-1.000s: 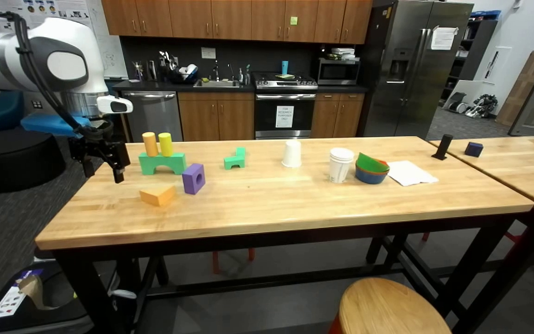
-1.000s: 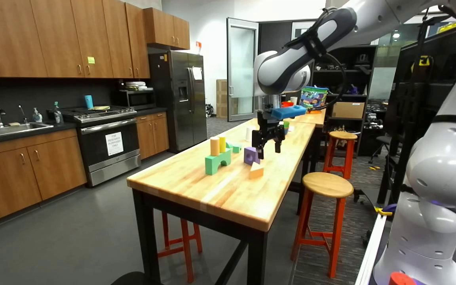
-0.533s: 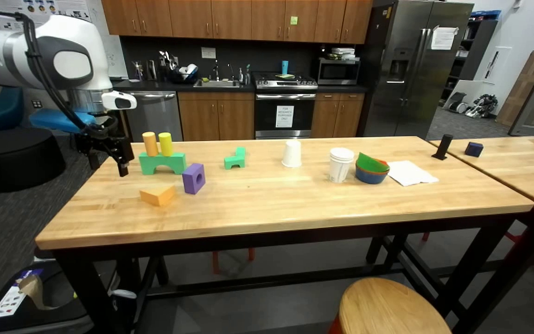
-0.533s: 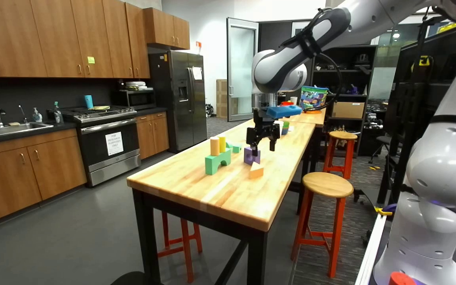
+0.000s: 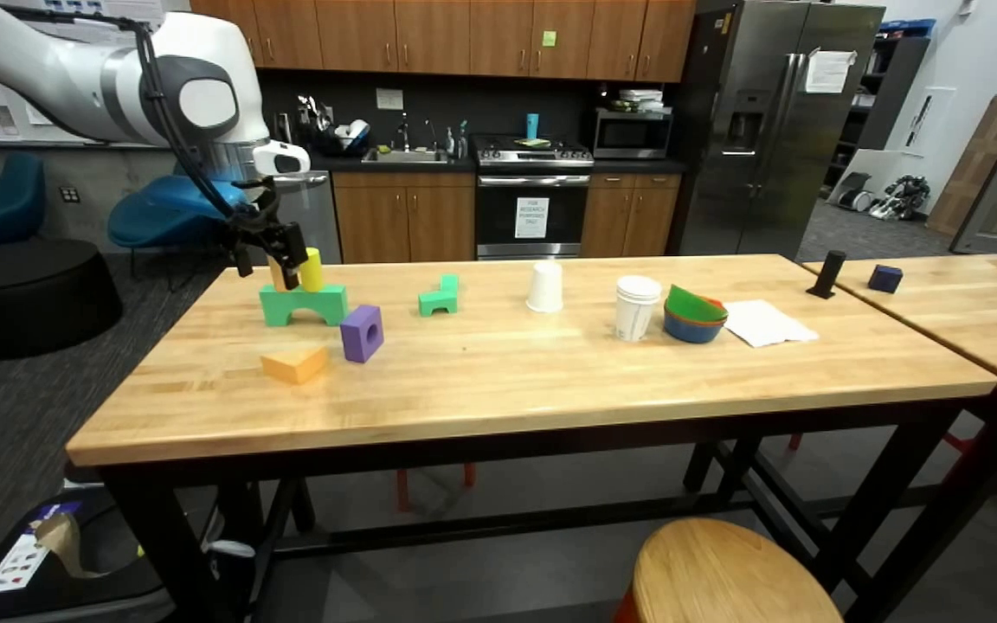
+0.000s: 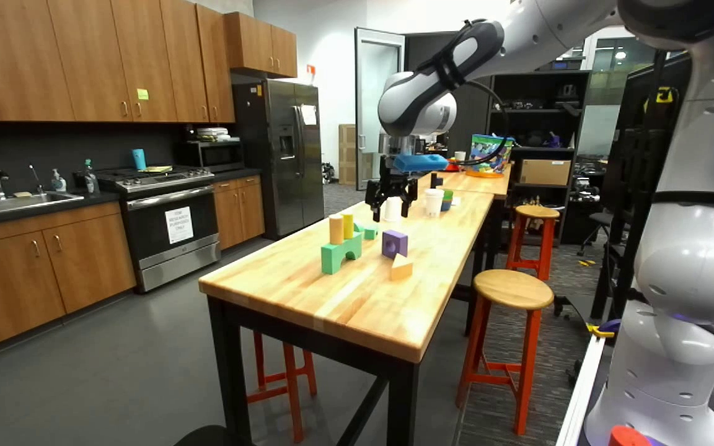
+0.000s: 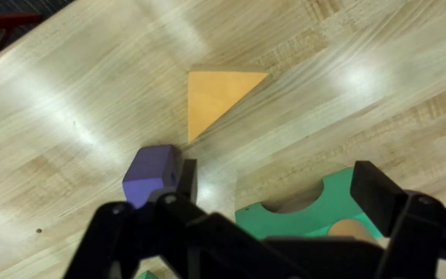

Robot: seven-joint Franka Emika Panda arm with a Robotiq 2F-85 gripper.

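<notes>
Hand [image 7: 275, 180] wide; two cylinders [image 6: 337, 229] atop one long green arch [image 5: 306, 299]; one purple block [image 5: 362, 335]; one orange wedge [image 7: 213, 99].

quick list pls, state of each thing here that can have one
fingers, open, holding nothing
orange cylinder, upright
yellow cylinder, upright
green arch, upright, bearing both cylinders
orange wedge, lying flat
purple block, standing, hole facing sideways
lone white cup, upside down
white cup stack, upright
bowls, nested
fridge, shut
oven, shut
microwave, shut
upper cabinets, shut

A blue cup [image 5: 532, 126] is standing on the stove [image 5: 533, 189]. The microwave [image 5: 633, 135] is placed between the stove and the fridge [image 5: 771, 130].
</notes>
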